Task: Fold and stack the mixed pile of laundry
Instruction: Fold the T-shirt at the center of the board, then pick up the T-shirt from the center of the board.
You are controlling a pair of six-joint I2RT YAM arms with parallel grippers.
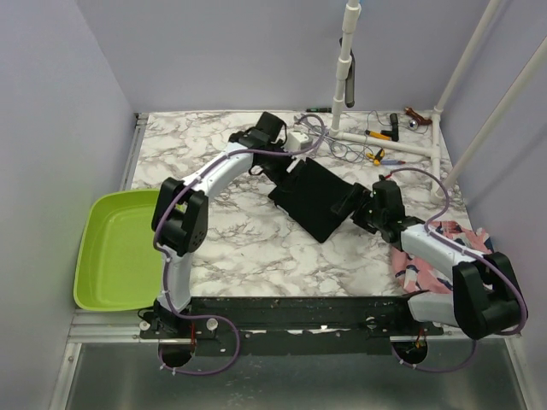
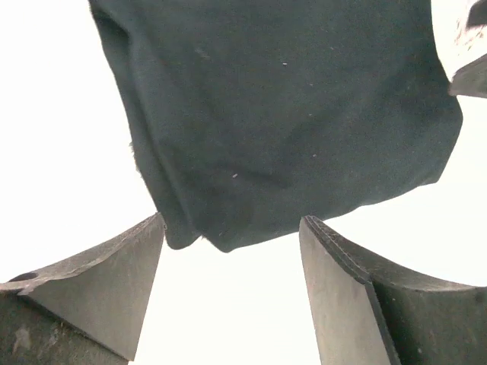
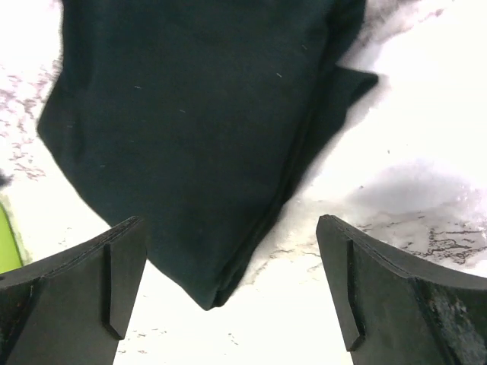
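**Currently: Both Grippers Open at the Black Garment**

1. Reference item. The black garment (image 1: 314,198) lies flat on the marble table (image 1: 248,243) as a compact folded shape, set diagonally. The right wrist view shows stacked layers along one edge.

2. Left gripper (image 1: 293,164). It sits at the far-left corner of the black garment. In the left wrist view the left gripper (image 2: 232,228) has its jaws spread apart. A rounded corner of the cloth lies between them, unclamped and just beside one finger (image 2: 114,289).

3. Right gripper (image 1: 365,205). It sits at the right corner of the black garment. In the right wrist view the right gripper (image 3: 228,224) has its jaws spread wide. A folded corner of the cloth points into the gap and touches neither finger (image 3: 365,289).

4. Other items. The pink printed garment (image 1: 457,234) lies to the near right of the black garment, apart from it and partly under the right arm. The lime green basin (image 1: 120,248) sits well to the left of the black garment. Hand tools (image 1: 380,135) lie beyond it, at the far edge.
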